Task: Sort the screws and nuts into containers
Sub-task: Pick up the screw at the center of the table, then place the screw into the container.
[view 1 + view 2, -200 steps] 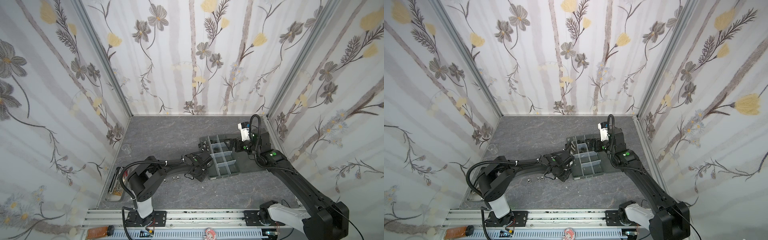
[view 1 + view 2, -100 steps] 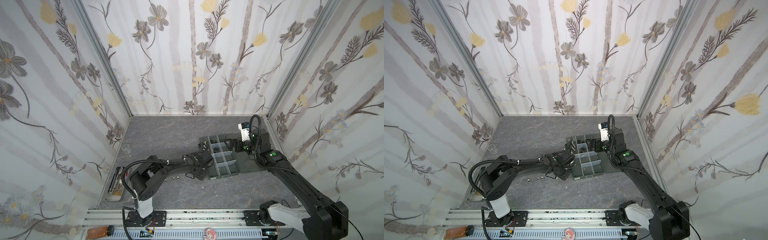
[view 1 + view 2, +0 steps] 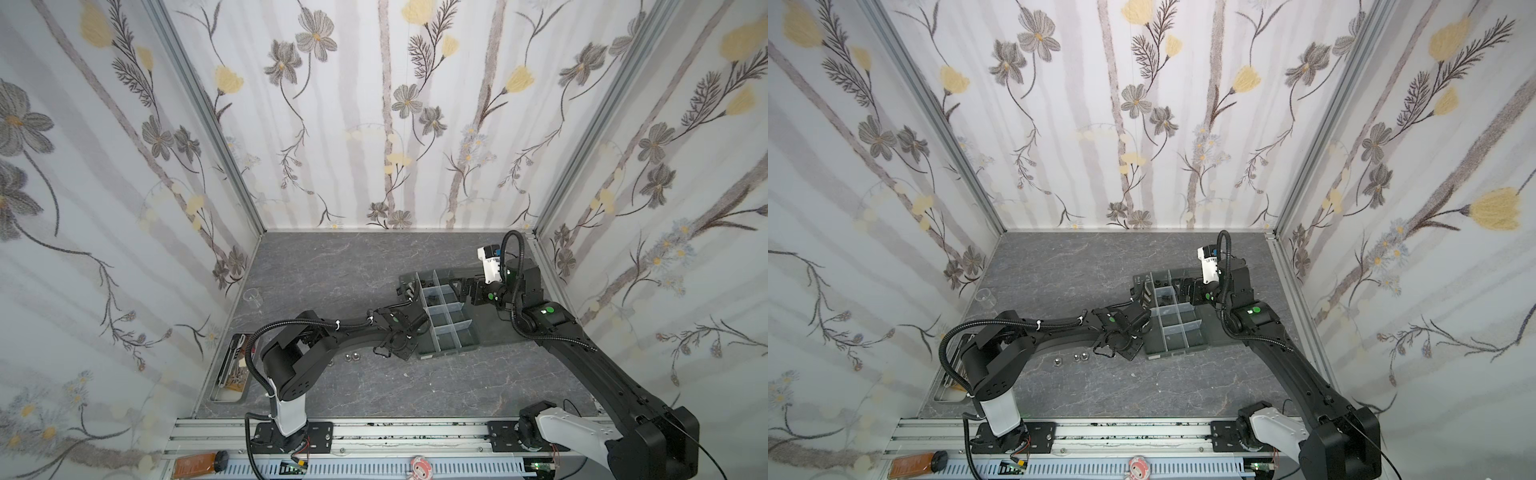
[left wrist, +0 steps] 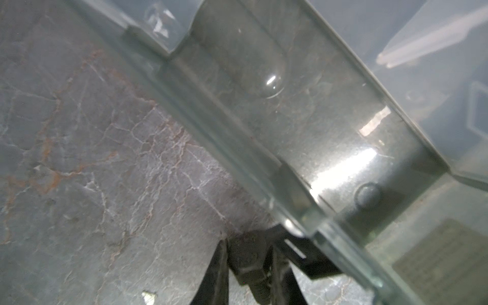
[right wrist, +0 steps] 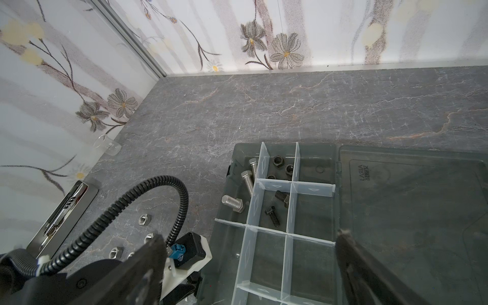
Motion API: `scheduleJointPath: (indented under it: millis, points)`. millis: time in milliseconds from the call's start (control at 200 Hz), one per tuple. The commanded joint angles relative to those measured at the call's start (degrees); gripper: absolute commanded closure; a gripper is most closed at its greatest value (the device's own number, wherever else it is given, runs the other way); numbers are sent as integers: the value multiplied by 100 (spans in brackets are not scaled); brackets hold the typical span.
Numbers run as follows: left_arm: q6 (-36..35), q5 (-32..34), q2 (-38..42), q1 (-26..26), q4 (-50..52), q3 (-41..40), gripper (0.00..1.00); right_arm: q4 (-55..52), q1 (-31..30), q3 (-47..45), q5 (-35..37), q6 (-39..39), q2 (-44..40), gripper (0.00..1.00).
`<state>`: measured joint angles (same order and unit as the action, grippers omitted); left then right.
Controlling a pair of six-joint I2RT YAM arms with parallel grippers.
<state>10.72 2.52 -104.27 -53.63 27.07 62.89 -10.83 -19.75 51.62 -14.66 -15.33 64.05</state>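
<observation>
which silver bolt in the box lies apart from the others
Find the dark grey organizer box. Its outer compartment, beside the black nuts, holds a parallel pair of silver bolts. Yours is the third bolt, lying crosswise apart from them.

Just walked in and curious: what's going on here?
A two-armed robot is sorting hardware into an organizer box. Its left hand is shut on what looks like a dark screw, just outside the box wall. The right hand hangs open over the compartments. Silver screws, black nuts and black screws are already inside; silver nuts lie loose on the table.
</observation>
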Motion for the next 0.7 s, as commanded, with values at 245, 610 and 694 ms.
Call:
scheduleJointPath:
  millis: [245,610,694]
  points:
    - [122,328,548,79,569,185,86,269,13,-44,-150,-33,-68,0]
    - [39,199,839,417,738,709,86,620,12,-355,-468,-344,-125,0]
    - [-30,142,720,488,792,964,86,741,9,-473,-453,-438,-200,0]
